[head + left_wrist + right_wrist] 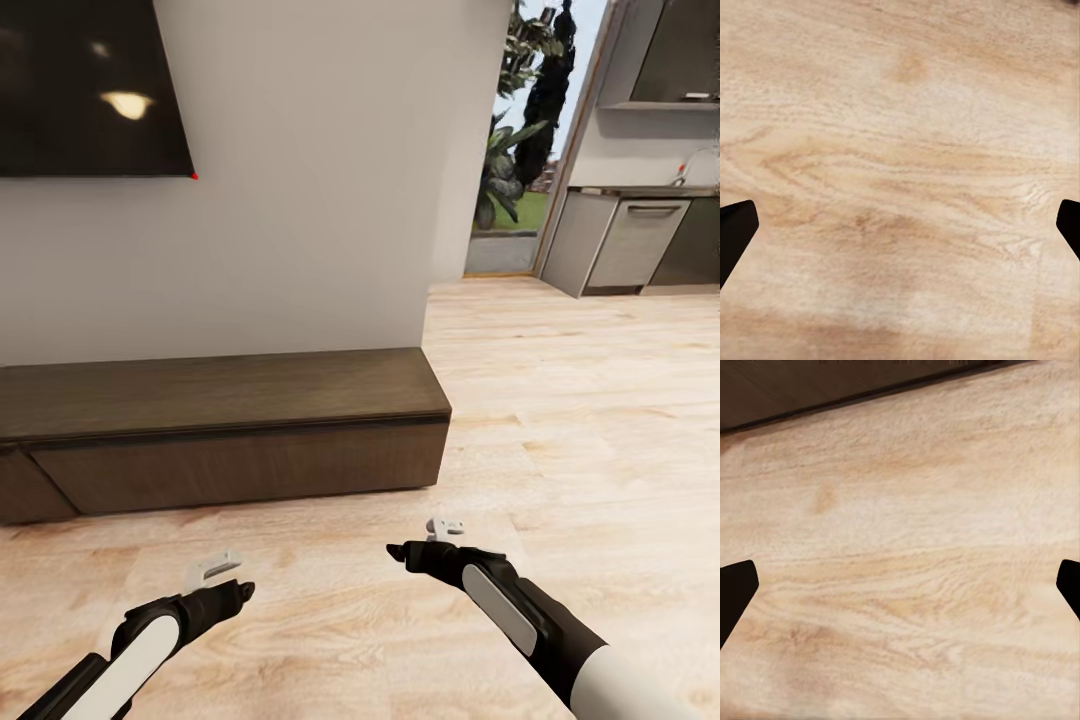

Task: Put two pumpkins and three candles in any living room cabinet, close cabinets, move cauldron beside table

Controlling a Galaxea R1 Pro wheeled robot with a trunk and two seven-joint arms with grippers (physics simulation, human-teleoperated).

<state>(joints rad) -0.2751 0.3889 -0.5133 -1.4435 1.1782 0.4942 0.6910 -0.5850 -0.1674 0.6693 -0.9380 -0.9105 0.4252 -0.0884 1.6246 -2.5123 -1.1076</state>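
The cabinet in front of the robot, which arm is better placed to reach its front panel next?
Probably the left. The left pincer hangs over the floor directly before the cabinet front, while the right pincer sits level with the cabinet's right end. Both are open and empty, so the difference is small.

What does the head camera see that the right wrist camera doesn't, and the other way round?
Head view alone: part of the low cabinet against the white wall, a dark screen above it, both arms with the left gripper and right gripper over the floor, plus a doorway with plants and grey kitchen units beyond. Right wrist view alone: a close look at the floor grain between its wide-apart dark fingertips. Shared: the wooden floor and the cabinet, which the wrist view catches as a dark strip at its edge.
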